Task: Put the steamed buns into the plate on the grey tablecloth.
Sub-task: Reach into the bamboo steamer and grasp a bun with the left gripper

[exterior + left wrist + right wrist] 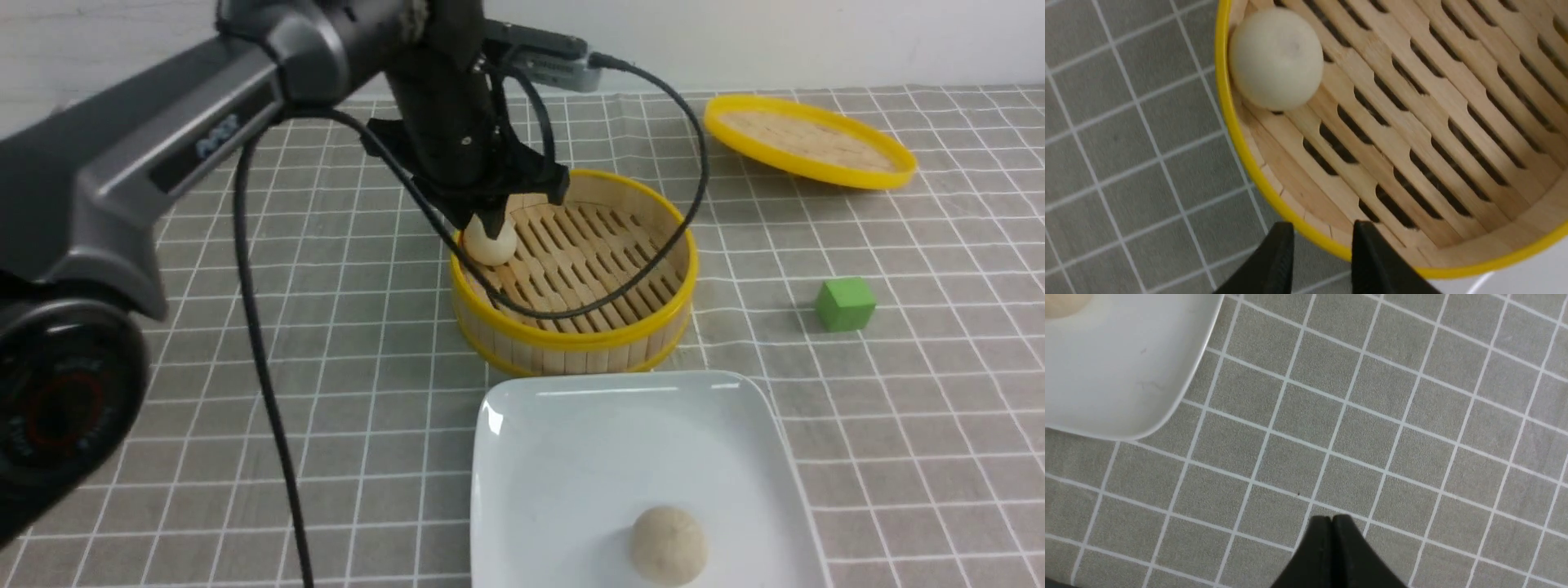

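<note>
Left fingers (1323, 245) parted and empty above the steamer basket (571, 343)! One bun (491, 243) inside it, another (668, 545) on the plate (571, 474) beside it; right fingers (1337, 535) clenched!

Grey tablecloth (310, 245), thin white grid lines. Directly on it: glossy white plate (604, 457), yellow-rimmed bamboo steamer basket (571, 358) just beside plate, green cube (846, 305) well apart from basket.

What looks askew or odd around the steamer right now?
The yellow-rimmed lid sits tilted behind the steamer, one side apparently raised, so it looks askew. No spill or damage shows; one bun is on the plate, the other in the steamer.
</note>
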You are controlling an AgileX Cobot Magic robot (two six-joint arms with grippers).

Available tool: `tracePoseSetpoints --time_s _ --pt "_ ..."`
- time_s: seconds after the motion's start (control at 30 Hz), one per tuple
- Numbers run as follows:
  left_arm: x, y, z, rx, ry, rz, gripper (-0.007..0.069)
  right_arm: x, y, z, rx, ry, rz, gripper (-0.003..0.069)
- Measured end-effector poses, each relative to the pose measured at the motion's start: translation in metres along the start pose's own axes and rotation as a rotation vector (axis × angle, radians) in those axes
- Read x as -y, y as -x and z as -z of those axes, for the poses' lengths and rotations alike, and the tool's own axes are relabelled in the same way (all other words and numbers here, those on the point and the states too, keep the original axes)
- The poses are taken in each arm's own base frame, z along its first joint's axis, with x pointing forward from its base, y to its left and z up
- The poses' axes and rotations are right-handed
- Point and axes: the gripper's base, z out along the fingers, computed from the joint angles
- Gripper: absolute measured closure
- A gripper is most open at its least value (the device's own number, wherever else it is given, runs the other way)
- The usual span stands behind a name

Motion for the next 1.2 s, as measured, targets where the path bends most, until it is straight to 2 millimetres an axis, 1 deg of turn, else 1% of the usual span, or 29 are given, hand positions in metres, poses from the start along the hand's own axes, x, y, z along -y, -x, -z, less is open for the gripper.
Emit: tracePoseSetpoints --time_s 0.03,0.07,0.1,0.13,0.17,0.23,0.3,0.4,0.43,0.47,0.57,0.6,0.63,0.7,0.8,0.83,0.87,0.93,0.97,1.03,1.13,1.2 --pt "0.004 0.001 -0.004 0.000 0.012 -0.016 0.0340 0.000 0.001 0.000 0.009 0.003 0.000 0.0667" --pt "0.012 0.005 -0.010 0.007 0.033 -0.047 0.0300 -0.001 0.002 0.000 0.022 0.007 0.000 0.0667" --pt "0.014 0.006 -0.015 0.009 0.041 -0.057 0.0283 -0.001 0.002 0.000 0.027 0.009 0.000 0.0666" --pt "0.016 0.007 -0.020 0.007 0.046 -0.063 0.0270 -0.001 0.003 0.000 0.034 0.011 0.000 0.0666" --pt "0.017 0.007 -0.019 0.008 0.045 -0.065 0.0270 -0.001 0.003 0.000 0.035 0.011 0.000 0.0665" --pt "0.019 0.008 -0.037 0.000 0.056 -0.076 0.0253 -0.001 0.004 0.000 0.041 0.013 0.000 0.0664" --pt "0.018 0.008 -0.042 0.002 0.065 -0.083 0.0251 -0.001 0.004 0.000 0.043 0.014 0.000 0.0662" --pt "0.017 0.008 -0.064 0.007 0.118 -0.123 0.0248 -0.002 0.005 0.000 0.056 0.018 -0.001 0.0659" --pt "0.016 0.009 -0.065 0.011 0.121 -0.126 0.0248 -0.002 0.005 0.000 0.056 0.018 -0.001 0.0659" --pt "0.015 0.009 -0.074 0.014 0.150 -0.149 0.0248 -0.002 0.006 0.000 0.062 0.020 -0.001 0.0659" --pt "0.014 0.008 -0.088 0.012 0.178 -0.175 0.0248 -0.002 0.006 0.000 0.068 0.021 -0.001 0.0657" --pt "0.014 0.008 -0.089 0.014 0.179 -0.176 0.0249 -0.002 0.006 0.000 0.068 0.022 -0.002 0.0657" --pt "0.014 0.007 -0.094 0.008 0.183 -0.176 0.0257 -0.002 0.007 0.000 0.076 0.025 -0.004 0.0657" --pt "0.015 0.006 -0.099 0.007 0.187 -0.165 0.0276 -0.003 0.007 0.000 0.081 0.030 -0.006 0.0655" --pt "0.014 0.007 -0.100 0.024 0.200 -0.129 0.0347 -0.003 0.007 0.000 0.081 0.031 -0.017 0.0652" --pt "0.013 0.009 -0.100 0.040 0.210 -0.113 0.0403 -0.003 0.007 0.000 0.081 0.032 -0.021 0.0650" --pt "0.013 0.009 -0.100 0.045 0.211 -0.105 0.0412 -0.003 0.007 0.000 0.081 0.032 -0.021 0.0650" --pt "0.012 0.011 -0.099 0.067 0.222 -0.065 0.0540 -0.003 0.007 0.000 0.080 0.034 -0.027 0.0647" --pt "0.012 0.011 -0.099 0.069 0.223 -0.056 0.0570 -0.003 0.007 0.000 0.080 0.034 -0.028 0.0646" --pt "0.012 0.011 -0.098 0.065 0.219 -0.040 0.0599 -0.003 0.007 0.000 0.082 0.036 -0.030 0.0644" --pt "0.014 0.010 -0.089 0.051 0.190 -0.010 0.0602 -0.003 0.007 0.000 0.082 0.036 -0.030 0.0643" --pt "0.016 0.012 -0.062 0.058 0.125 0.046 0.0601 -0.003 0.008 0.000 0.083 0.036 -0.030 0.0640"
